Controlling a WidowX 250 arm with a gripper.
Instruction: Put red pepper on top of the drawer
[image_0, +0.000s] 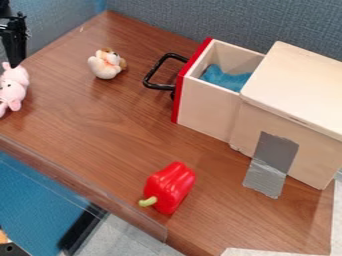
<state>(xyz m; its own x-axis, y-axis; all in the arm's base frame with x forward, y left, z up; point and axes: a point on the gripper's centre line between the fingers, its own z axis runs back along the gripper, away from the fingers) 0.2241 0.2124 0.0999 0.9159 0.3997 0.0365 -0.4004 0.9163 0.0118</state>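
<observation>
Fetching the pepper (172, 186) was judged the step in hand; neither grasp nor lift had been achieved. Pepper lay on its side on the table (100, 135), near the front edge and its clear rail (80, 185), green stem pointing to the lower left of the view. Gripper (13, 64) hung at the upper left, its lower end at the head of the pink toy (13, 87), well apart from the pepper. Whether it was spread, closed or pinching that toy could not be told. Drawer (208, 106) stood pulled out, blue cloth (226, 77) inside, black handle (152, 75) facing the white toy (107, 64). The flat wooden top (297, 82), behind the open part, was taken as the goal surface. Next move, as judged: bring the gripper free of the pink toy, carry it across to a point above the pepper, set it spread over the red body, lower and close. A grip across the narrower width seemed best, away from the stem. The skin looked smooth and rounded, so a slip or roll toward the rail was considered the main risk. A high lift would then be called for, to clear the drawer walls; release too near the opening might drop the pepper onto the cloth.
</observation>
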